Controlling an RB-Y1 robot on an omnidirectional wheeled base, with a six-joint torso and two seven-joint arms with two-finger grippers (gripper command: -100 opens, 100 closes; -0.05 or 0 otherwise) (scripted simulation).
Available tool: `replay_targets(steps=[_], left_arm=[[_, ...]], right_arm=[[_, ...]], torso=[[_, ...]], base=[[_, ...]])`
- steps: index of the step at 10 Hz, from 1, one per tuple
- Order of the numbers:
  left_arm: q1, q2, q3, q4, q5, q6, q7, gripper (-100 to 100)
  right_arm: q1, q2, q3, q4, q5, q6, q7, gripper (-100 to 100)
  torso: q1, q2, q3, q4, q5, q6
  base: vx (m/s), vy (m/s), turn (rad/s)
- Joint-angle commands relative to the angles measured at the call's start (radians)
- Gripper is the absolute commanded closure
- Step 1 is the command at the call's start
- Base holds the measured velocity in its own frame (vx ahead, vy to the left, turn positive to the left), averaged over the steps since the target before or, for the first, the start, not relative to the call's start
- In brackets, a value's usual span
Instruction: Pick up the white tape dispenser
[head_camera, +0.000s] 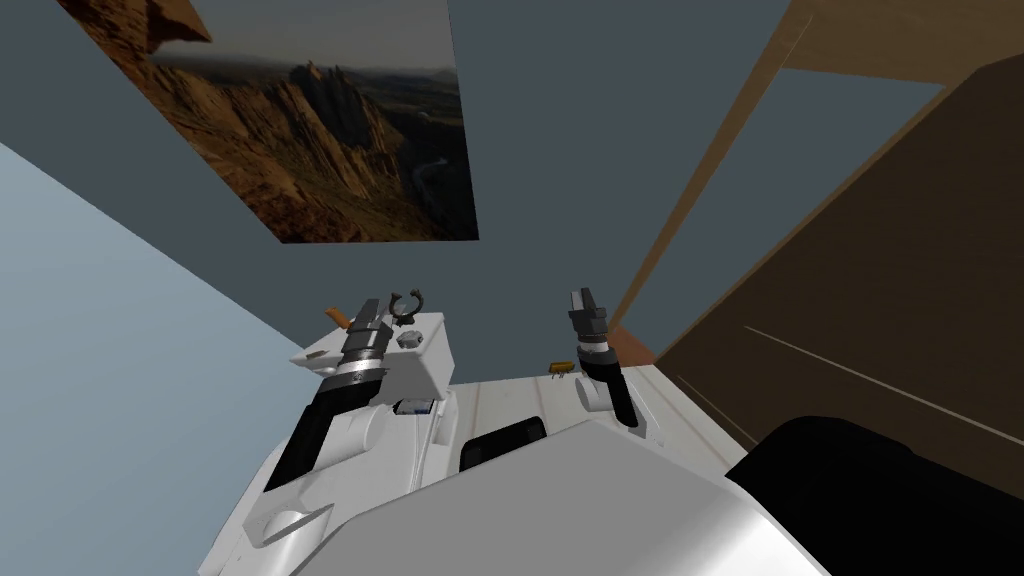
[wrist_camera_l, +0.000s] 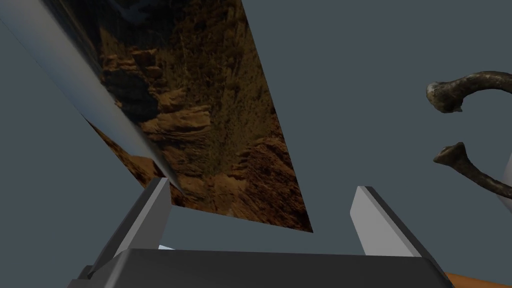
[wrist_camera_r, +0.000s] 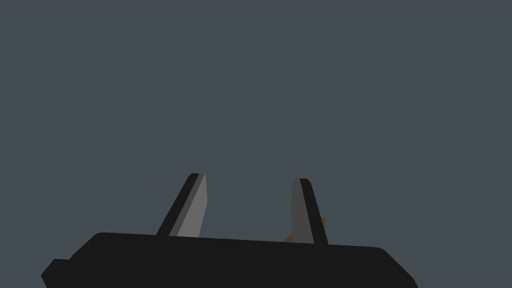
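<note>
Left gripper: fingers spread wide, nothing between them, touching nothing. It points up at the wall and a canyon painting.
Right gripper: fingers apart too, with a narrower gap and nothing held. It is raised over the desk's back edge, facing bare wall.
Dispenser: small white lump on top of a white block at the desk's back left corner. It sits just beside the left gripper, untouched; too small to tell its shape.
Dark curved ring stands at the block's back edge by the dispenser, its two ends near the left fingers.
Orange piece sits at the block's back left.
Small orange bit lies at the desk's back edge near the right gripper.
Desk is white, wall grey-blue, brown wood panel to the right.
</note>
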Motion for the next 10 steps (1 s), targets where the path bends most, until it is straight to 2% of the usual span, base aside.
replay_targets(steps=[1,2,3,4,5,8,9,10], left_arm=[[-0.050,0.019,0.009,0.017,0.000,0.050,-0.021,-100],[-0.053,0.019,0.009,0.017,0.000,0.070,-0.021,-100],[-0.094,0.035,0.018,0.037,0.000,0.103,-0.038,-100],[-0.103,0.035,0.018,0.037,0.000,0.125,-0.038,-100],[-0.140,0.049,0.028,0.060,-0.001,0.158,-0.055,-100],[-0.210,0.061,0.038,0.084,-0.002,0.238,-0.071,-100],[-0.210,0.061,0.038,0.084,-0.002,0.245,-0.071,-100],[-0.256,0.072,0.048,0.111,-0.005,0.284,-0.086,-100]], right_arm=[[0.000,0.000,0.000,0.000,0.000,0.000,0.000,0],[0.000,0.000,0.000,0.000,0.000,0.000,0.000,0],[0.000,0.000,0.000,0.000,0.000,0.000,0.000,0],[0.000,0.000,0.000,0.000,0.000,0.000,0.000,0],[0.000,0.000,0.000,0.000,0.000,0.000,0.000,0],[0.000,0.000,0.000,0.000,0.000,0.000,0.000,0],[0.000,0.000,0.000,0.000,0.000,0.000,0.000,0],[0.000,0.000,0.000,0.000,0.000,0.000,0.000,0]], torso=[[0.000,0.000,0.000,0.000,0.000,0.000],[0.000,0.000,0.000,0.000,0.000,0.000],[-0.001,0.000,0.000,0.000,0.000,0.000],[0.000,0.001,0.000,0.000,0.000,0.000],[0.000,0.000,0.000,0.000,0.000,0.000],[0.000,0.000,0.000,0.000,0.000,0.000],[0.000,0.000,0.000,0.000,0.000,0.000],[-0.002,0.000,0.000,0.000,0.000,0.000]], base=[[-0.031,0.039,0.095],[-0.027,0.028,0.043],[-0.041,0.041,0.070],[-0.031,0.039,0.055],[-0.028,0.045,0.114],[-0.026,0.039,0.054],[-0.015,0.016,-0.007],[-0.026,0.029,0.082]])
